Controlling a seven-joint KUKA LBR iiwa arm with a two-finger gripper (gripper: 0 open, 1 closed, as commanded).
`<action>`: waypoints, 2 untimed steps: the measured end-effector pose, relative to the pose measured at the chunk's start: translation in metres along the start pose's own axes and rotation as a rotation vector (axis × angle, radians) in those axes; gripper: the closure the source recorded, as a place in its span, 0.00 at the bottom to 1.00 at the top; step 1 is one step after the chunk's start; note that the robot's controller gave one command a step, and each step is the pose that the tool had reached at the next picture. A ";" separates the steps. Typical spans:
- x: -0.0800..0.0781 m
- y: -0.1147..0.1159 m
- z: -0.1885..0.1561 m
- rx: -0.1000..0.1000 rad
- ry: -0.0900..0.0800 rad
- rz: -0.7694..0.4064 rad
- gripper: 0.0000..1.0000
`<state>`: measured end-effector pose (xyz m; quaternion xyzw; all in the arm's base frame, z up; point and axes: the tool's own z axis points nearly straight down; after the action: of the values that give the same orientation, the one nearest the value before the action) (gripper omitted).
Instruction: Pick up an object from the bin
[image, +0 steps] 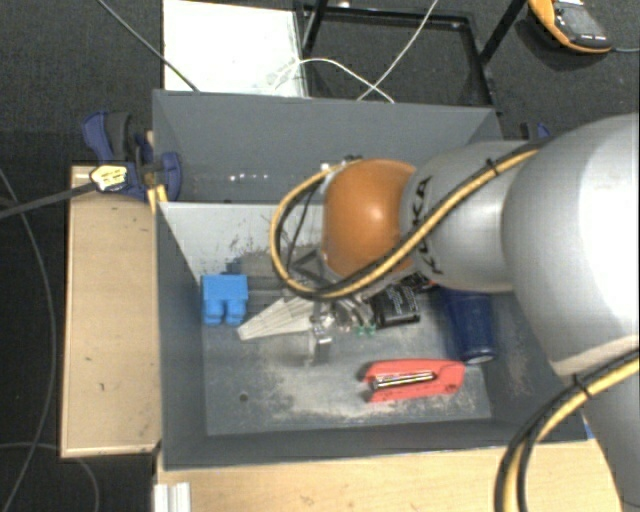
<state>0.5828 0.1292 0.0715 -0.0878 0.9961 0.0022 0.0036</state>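
My gripper (321, 340) hangs below the orange cover, low over the middle of the bin floor. A pale, flat wedge-shaped thing (275, 321) lies right against its left side, pointing left; whether it is gripped cannot be made out. A blue plastic block (224, 298) stands further left, near the bin's left wall. A red flat tool with a metal strip (413, 379) lies to the lower right of the gripper, apart from it.
A black part with green bits (392, 308) lies just right of the gripper, partly under the arm. A dark blue cylinder (471, 326) lies at the right wall. The arm covers the bin's back right.
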 end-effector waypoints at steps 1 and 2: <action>0.000 -0.020 0.000 -0.002 -0.003 -0.207 0.00; 0.005 -0.025 0.000 -0.003 -0.002 -0.191 1.00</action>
<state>0.5817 0.1040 0.0716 -0.1823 0.9832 0.0032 0.0045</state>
